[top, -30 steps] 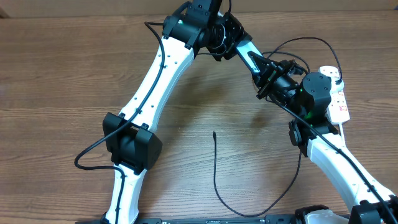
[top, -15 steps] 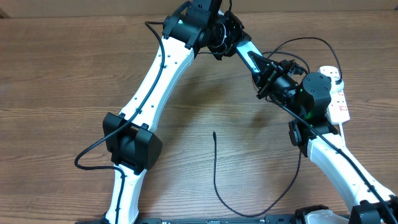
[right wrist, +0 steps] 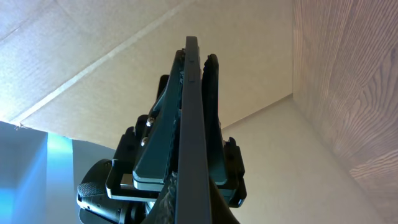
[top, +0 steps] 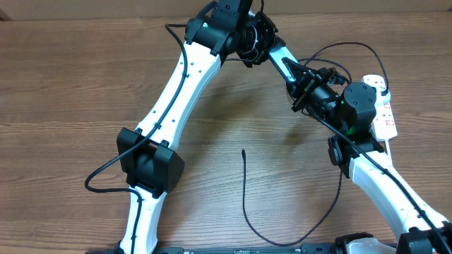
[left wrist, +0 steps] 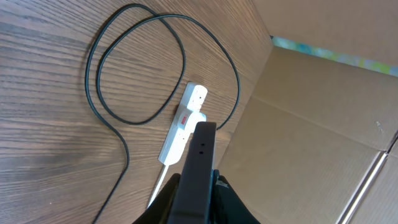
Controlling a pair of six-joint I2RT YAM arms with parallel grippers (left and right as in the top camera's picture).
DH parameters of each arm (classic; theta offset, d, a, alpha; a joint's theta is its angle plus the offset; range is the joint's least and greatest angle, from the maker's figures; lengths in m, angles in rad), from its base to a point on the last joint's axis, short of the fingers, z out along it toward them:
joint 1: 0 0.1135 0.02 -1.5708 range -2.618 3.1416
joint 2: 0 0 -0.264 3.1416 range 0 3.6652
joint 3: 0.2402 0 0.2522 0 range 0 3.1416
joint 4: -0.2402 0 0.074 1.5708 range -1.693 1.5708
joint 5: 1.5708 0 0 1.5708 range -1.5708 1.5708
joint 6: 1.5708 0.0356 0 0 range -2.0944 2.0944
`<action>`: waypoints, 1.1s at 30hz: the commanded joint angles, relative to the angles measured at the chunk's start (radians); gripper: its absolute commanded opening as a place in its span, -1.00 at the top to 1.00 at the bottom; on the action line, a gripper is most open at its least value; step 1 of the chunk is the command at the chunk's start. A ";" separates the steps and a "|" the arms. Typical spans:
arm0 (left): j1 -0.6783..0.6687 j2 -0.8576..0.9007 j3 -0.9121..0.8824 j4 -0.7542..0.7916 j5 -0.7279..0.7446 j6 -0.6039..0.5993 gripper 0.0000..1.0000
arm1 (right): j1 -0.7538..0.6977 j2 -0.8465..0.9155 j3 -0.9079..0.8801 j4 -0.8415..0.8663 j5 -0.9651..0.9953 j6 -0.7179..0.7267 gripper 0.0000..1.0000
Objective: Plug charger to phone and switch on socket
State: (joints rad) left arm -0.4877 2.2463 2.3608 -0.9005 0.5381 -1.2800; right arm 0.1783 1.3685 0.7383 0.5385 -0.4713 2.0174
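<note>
- The left hand (left wrist: 196, 198) and right hand (right wrist: 191, 210) both pinch the slim dark-framed phone (left wrist: 200, 152), probably to keep it steady.
- The thin black charger cable (top: 244, 190) lies waiting mid-desk (top: 70, 85).

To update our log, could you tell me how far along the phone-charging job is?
Done: the phone is off the table, gripped by the left gripper and apparently the right gripper too. In hand: holding it up edge-on. Left: the charger tip lies loose on the table, not in the phone; the socket is untouched, its switch unreadable.
</note>
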 commanded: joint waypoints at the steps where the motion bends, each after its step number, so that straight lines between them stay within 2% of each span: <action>1: -0.012 0.005 0.019 -0.007 -0.007 -0.011 0.73 | 0.006 -0.003 0.014 0.022 -0.001 0.002 0.80; 6: -0.012 0.005 0.019 -0.007 -0.006 -0.010 0.92 | 0.006 -0.003 0.014 0.022 -0.001 0.002 0.60; 15: -0.012 0.005 0.019 -0.007 -0.006 -0.010 0.92 | 0.006 -0.003 0.014 0.022 -0.002 0.002 0.55; 16: -0.012 0.005 0.019 -0.007 -0.006 -0.010 0.91 | 0.006 -0.003 0.014 0.021 -0.002 0.002 0.48; 17: -0.012 0.005 0.019 -0.007 -0.006 -0.011 0.91 | 0.006 -0.003 0.014 0.021 -0.001 0.002 0.27; 20: -0.012 0.005 0.019 -0.006 -0.006 -0.011 0.92 | 0.006 -0.003 0.014 0.022 -0.001 0.002 -0.12; 22: -0.009 0.005 0.019 -0.005 -0.007 -0.011 0.91 | 0.006 -0.003 0.014 0.022 0.000 0.002 -0.54; 24: -0.003 0.005 0.019 -0.004 -0.008 -0.011 0.91 | 0.006 -0.003 0.014 0.022 0.000 0.002 -0.80; 26: 0.005 0.005 0.019 -0.004 -0.008 -0.010 0.92 | 0.006 -0.003 0.014 0.022 0.000 0.002 -0.97; 33: 0.084 0.005 0.019 -0.012 0.007 0.035 0.92 | 0.004 -0.003 0.014 0.021 0.007 0.001 -1.00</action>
State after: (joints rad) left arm -0.4633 2.2463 2.3608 -0.9134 0.5201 -1.2804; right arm 0.1783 1.3685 0.7387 0.5541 -0.4679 2.0159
